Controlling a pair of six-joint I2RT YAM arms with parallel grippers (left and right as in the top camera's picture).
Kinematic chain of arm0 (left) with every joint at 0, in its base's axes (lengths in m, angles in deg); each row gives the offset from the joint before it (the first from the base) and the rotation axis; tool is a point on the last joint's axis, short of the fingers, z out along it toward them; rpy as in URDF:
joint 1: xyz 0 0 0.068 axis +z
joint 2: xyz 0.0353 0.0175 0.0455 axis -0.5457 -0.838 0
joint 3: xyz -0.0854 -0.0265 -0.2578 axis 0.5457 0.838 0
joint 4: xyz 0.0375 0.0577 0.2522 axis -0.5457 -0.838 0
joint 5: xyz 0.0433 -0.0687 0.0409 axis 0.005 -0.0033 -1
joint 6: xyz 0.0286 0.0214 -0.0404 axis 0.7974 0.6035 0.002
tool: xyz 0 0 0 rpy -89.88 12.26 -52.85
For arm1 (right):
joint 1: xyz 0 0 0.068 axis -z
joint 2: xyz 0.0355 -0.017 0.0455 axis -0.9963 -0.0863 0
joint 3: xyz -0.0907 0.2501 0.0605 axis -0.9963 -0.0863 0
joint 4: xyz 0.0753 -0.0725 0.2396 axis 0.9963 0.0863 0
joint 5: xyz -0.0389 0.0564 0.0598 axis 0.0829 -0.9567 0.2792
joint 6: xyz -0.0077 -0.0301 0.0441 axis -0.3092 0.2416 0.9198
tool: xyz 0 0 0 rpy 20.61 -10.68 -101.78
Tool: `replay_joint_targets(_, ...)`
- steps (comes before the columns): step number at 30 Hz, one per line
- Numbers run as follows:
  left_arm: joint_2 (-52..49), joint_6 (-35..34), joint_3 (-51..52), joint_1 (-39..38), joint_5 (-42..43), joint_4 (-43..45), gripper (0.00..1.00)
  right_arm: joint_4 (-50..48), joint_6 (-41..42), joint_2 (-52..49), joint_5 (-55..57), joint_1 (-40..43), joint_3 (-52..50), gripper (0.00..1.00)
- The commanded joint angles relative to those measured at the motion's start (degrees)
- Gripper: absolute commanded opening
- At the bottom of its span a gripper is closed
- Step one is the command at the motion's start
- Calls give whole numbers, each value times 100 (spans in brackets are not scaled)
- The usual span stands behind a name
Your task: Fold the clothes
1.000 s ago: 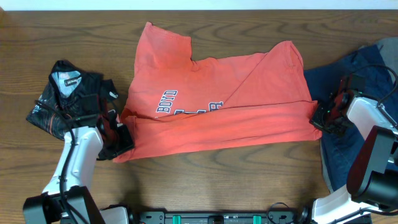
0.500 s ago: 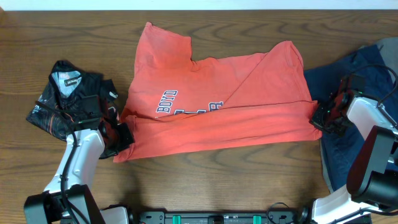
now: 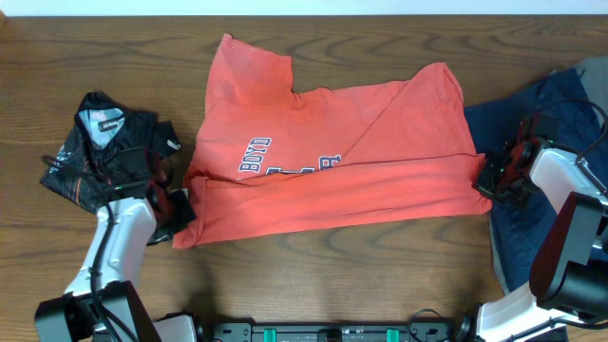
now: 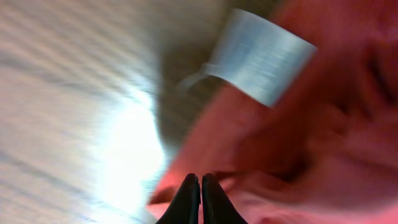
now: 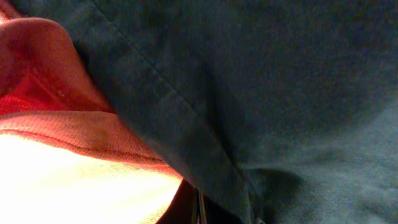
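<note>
The coral-red T-shirt (image 3: 361, 133) lies spread across the table, with its near strip folded up over the lower part of the navy "BOYD" lettering (image 3: 255, 157). My left gripper (image 3: 180, 205) is at the strip's left end. In the left wrist view its fingers (image 4: 200, 178) are pressed together with red cloth (image 4: 323, 124) around them, and a white label (image 4: 264, 56) shows beyond. My right gripper (image 3: 486, 179) is at the strip's right end. Its shut fingers (image 5: 199, 200) are partly under navy cloth, beside the red hem (image 5: 37, 68).
A crumpled black garment with red-and-white print (image 3: 100, 142) lies at the left, just behind the left arm. A large navy garment (image 3: 560, 104) lies at the right edge under the right arm and fills the right wrist view (image 5: 280, 93). Bare wood (image 3: 332, 275) runs along the front.
My left gripper has shifted a little to the left at the shirt's left edge. The shirt and the right arm have stayed where they were.
</note>
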Motion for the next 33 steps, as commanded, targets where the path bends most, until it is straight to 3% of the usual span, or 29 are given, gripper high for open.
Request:
replay_joint_targets(1, -57, -302, 9, 267, -28, 22, 6, 22, 31, -199, 514, 129, -201, 1)
replay_joint_targets(4, -48, 354, 7, 289, 929, 26, 7, 17, 33, -199, 516, 129, -201, 1)
replay_joint_targets(9, -37, 1073, 7, 258, 1991, 0, 17, 2, 33, -199, 516, 129, -201, 2)
replay_joint_targets(15, -37, 1093, 7, 258, 2092, 201, 34, 2, 33, -199, 516, 129, -201, 2)
replay_joint_targets(21, -37, 1305, 7, 258, 2430, 295, 34, 15, 33, -199, 516, 129, -201, 3)
replay_joint_targets(29, -37, 1412, 7, 258, 2688, 236, 20, 4, 33, -199, 516, 129, -201, 3)
replay_joint_targets(33, -37, 1412, 7, 258, 2688, 52, 19, 4, 33, -199, 516, 129, -201, 3)
